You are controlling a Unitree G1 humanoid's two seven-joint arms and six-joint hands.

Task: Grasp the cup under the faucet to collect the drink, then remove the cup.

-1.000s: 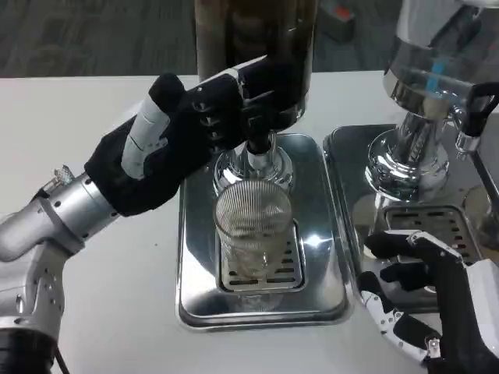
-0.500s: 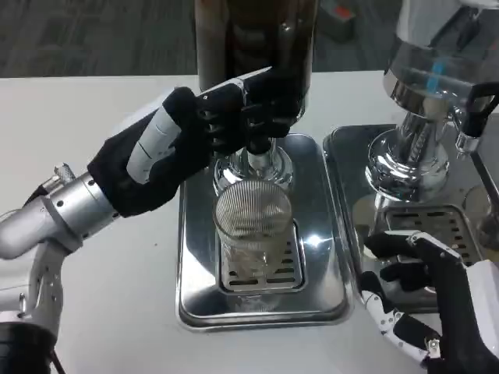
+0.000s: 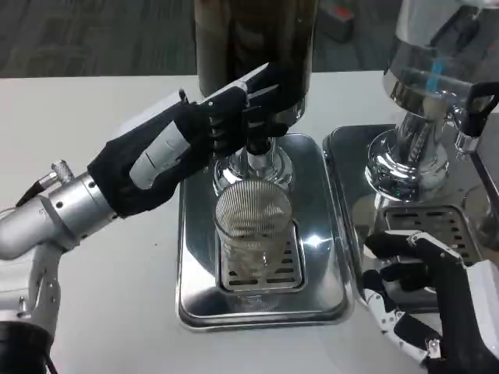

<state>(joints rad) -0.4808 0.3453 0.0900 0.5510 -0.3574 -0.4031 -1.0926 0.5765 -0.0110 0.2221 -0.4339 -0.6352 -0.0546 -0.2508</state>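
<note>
Filling step: left hand [image 3: 210, 128] fingers on faucet [image 3: 257, 144], 12 o'clock of cup [image 3: 251, 234]; right hand [image 3: 421, 300] open, empty. Next: shut tap, grip cup.

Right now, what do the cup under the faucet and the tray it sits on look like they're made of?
The cup looks like clear ribbed glass, possibly plastic: you see the grate through it. The tray looks like polished metal, likely stainless steel, with mirror-bright reflections along its rim.

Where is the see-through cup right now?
In the head view the cup stands mid-picture on the grate of the left metal tray, right below the dark dispenser's faucet, where the left hand is.
</note>
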